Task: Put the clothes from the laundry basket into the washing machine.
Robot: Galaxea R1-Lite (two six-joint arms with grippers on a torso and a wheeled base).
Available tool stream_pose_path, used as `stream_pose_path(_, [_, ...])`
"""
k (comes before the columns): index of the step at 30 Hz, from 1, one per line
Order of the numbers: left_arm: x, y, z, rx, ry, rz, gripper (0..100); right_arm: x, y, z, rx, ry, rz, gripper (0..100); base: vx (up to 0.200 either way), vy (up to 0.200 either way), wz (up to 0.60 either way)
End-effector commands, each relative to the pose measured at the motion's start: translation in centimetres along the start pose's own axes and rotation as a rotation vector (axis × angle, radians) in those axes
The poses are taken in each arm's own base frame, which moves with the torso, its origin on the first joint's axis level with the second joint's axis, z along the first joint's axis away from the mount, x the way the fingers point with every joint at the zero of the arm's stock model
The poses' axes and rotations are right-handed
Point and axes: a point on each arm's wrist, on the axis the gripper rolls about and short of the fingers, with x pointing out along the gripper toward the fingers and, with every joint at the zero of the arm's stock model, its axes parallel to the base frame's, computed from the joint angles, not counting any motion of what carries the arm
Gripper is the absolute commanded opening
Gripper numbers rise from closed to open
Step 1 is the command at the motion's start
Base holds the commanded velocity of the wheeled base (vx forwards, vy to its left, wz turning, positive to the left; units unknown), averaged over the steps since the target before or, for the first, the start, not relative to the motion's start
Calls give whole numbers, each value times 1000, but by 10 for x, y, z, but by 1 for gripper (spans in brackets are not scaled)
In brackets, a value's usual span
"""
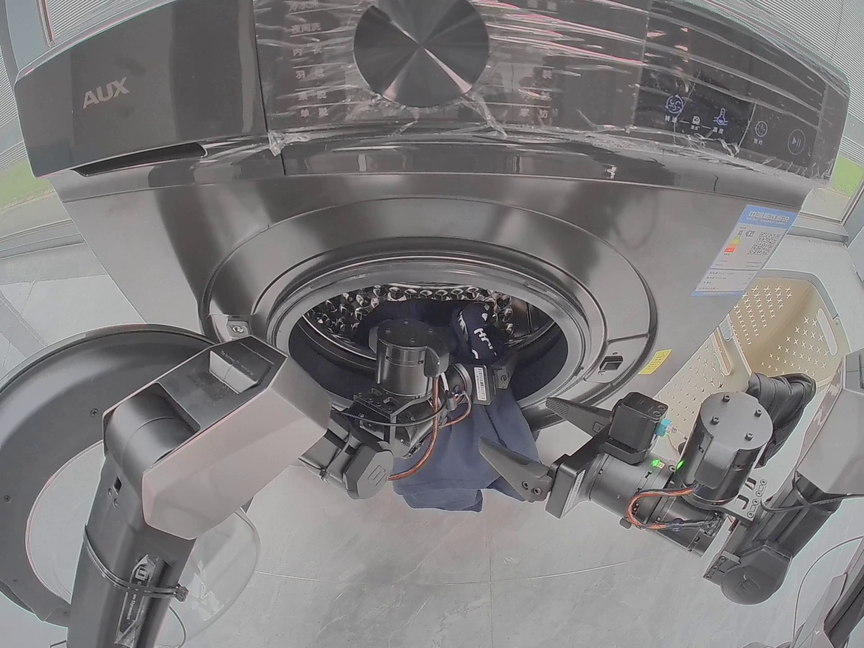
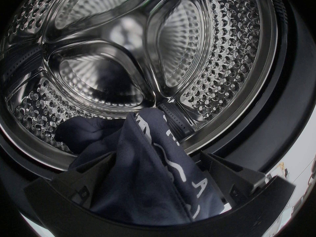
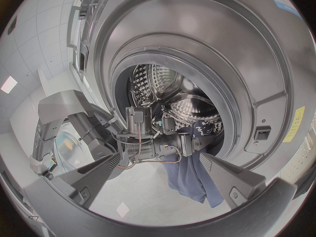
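A navy garment with white print [image 1: 459,461] lies across the lower lip of the washing machine's round opening [image 1: 621,317]. Part of it is inside the steel drum [image 2: 210,50] and part hangs down outside [image 3: 187,178]. My left gripper [image 1: 490,366] is at the mouth of the drum. Its fingers are open, with the cloth [image 2: 148,181] bunched between them. My right gripper [image 1: 531,434] hovers open just right of the hanging cloth and in front of the opening, holding nothing. The beige perforated laundry basket [image 1: 783,326] stands to the machine's right.
The machine's round door [image 1: 54,461] is swung open at the left, behind my left arm. Pale tiled floor [image 1: 432,578] spreads below the opening. The control panel with a large dial [image 1: 420,44] is above.
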Motion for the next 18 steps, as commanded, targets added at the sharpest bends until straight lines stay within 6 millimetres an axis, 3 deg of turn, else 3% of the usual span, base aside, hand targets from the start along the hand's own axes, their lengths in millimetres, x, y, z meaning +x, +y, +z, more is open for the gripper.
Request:
stream_pose_path(1, [4, 4, -9, 1, 17, 8, 100, 0, 0, 0, 0, 0, 1, 100, 0, 0, 0])
stream_pose_path(2, [4, 5, -10, 1, 19, 11, 0, 0, 0, 0, 0, -1, 0, 100, 0, 0, 0])
stream_pose_path(9, [7, 5, 1, -4, -26, 9, 0, 0, 0, 0, 1, 0, 3, 100, 0, 0, 0])
stream_pose_path(18, [25, 38, 71, -35, -302, 107, 0, 0, 0, 0, 1, 0, 1, 100, 0, 0, 0])
